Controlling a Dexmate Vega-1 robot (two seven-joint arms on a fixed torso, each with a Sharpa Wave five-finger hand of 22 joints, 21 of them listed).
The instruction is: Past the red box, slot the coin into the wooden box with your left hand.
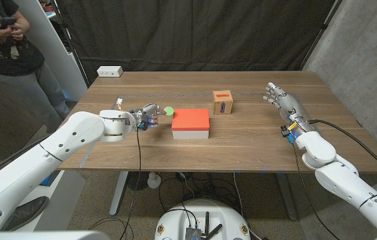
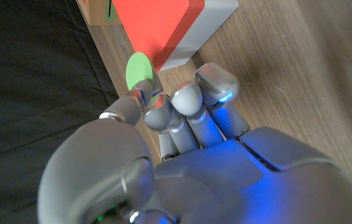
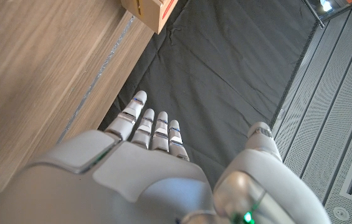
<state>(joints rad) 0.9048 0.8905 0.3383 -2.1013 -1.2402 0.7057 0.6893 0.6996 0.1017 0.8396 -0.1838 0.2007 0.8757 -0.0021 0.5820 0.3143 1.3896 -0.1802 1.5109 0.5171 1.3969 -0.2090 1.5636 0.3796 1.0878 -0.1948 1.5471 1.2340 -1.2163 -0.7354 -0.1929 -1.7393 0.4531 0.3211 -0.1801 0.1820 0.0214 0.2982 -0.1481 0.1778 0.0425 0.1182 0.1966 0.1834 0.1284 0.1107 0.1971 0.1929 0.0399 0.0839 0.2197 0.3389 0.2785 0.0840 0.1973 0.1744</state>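
White socket block (image 1: pixel 109 71) at table's (image 1: pixel 255 140) far-left corner; person (image 1: pixel 8 47) beyond.

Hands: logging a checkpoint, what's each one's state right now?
Left hand: fingers pinching the green coin.
Right hand: open, holding nothing.

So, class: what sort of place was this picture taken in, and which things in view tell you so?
Probably a robotics lab or test room: a black curtain hangs behind the wooden table, cables trail from the arm, and a person stands by.
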